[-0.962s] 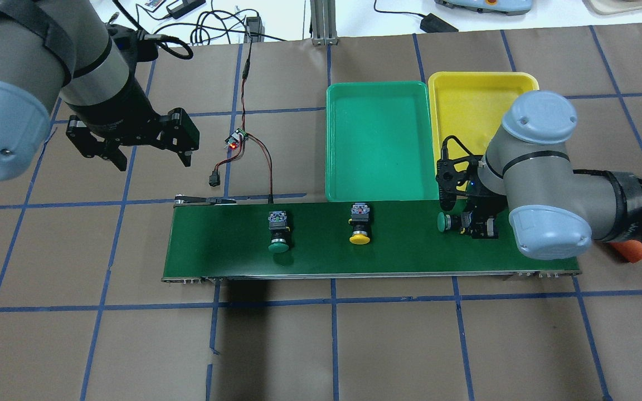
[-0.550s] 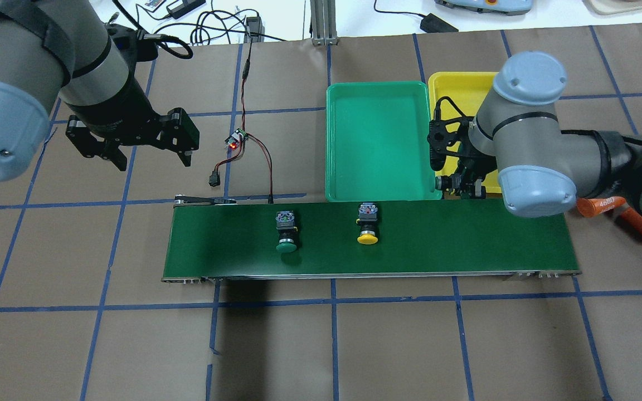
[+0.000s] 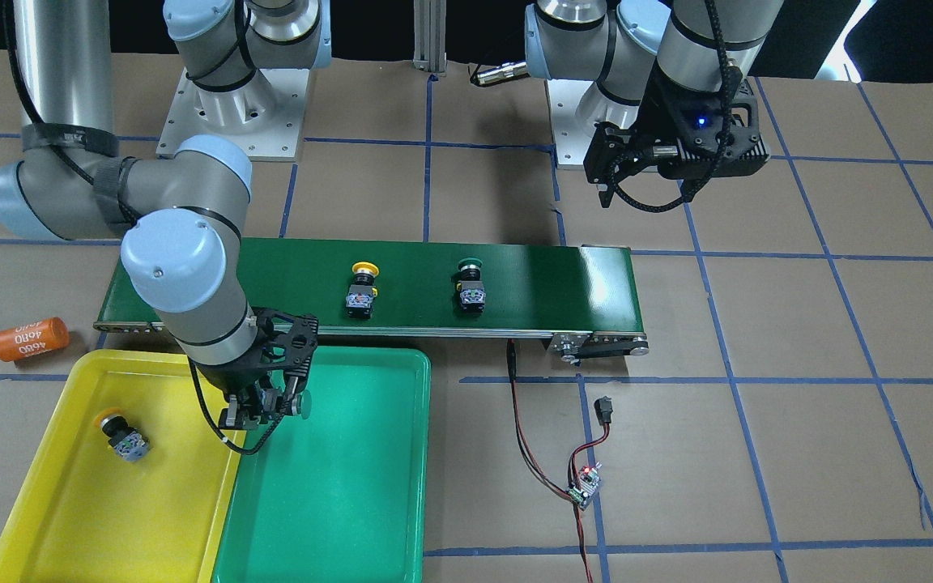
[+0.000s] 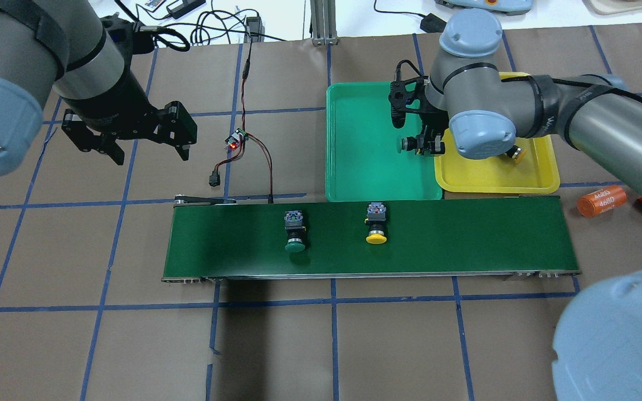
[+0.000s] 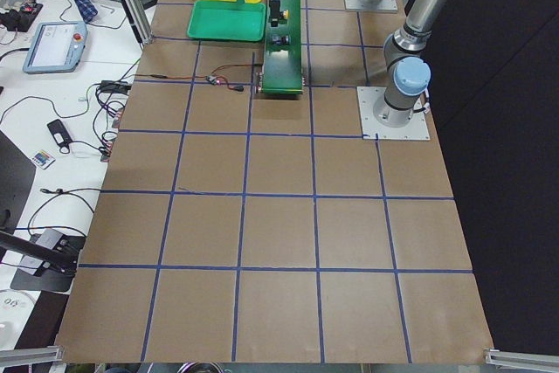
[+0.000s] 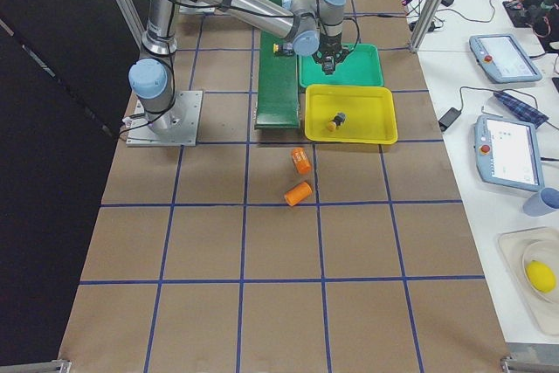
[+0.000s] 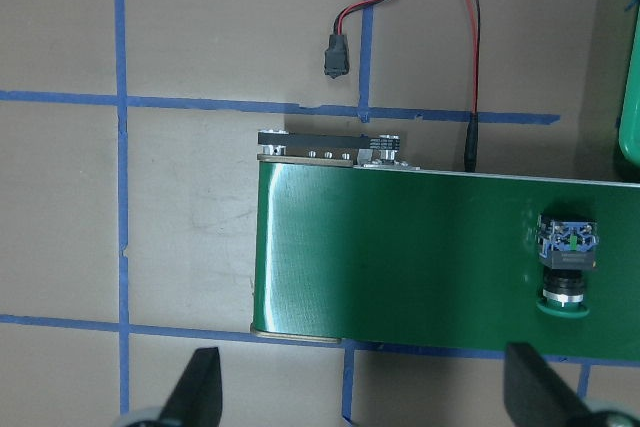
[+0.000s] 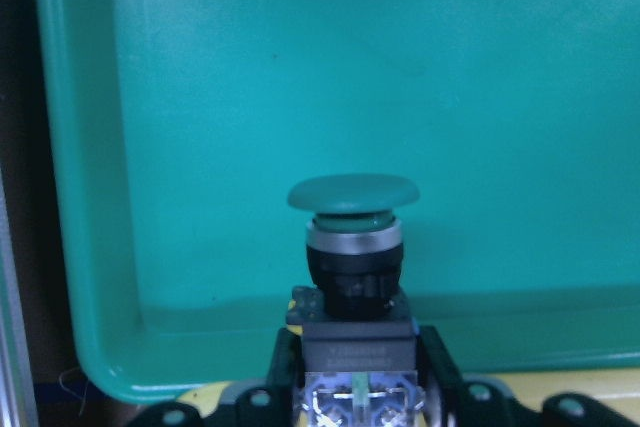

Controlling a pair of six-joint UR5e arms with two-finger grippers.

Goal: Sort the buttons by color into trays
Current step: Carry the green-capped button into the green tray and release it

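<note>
My right gripper [image 4: 424,145] is shut on a green button [image 4: 405,145], held level over the right part of the green tray [image 4: 354,139], its cap pointing across the tray. The right wrist view shows that button [image 8: 353,237] between the fingers [image 8: 437,362] above the tray floor. Beside it is the yellow tray [image 4: 494,174], with a yellow button [image 3: 120,435] lying in it. On the belt lie a green button [image 4: 295,234] and a yellow button [image 4: 376,225]. My left gripper [image 4: 151,151] hangs open and holds nothing, left of and beyond the belt.
The long dark-green conveyor belt [image 4: 466,239] runs in front of the trays. An orange cylinder marked 4680 [image 4: 601,200] lies right of the yellow tray. A small circuit board [image 4: 237,139] with red and black wires sits left of the green tray.
My right gripper lifted the green button off the belt's right part and carried it back over the green tray. The two buttons on the belt drifted slightly right. The left gripper barely shifted.
</note>
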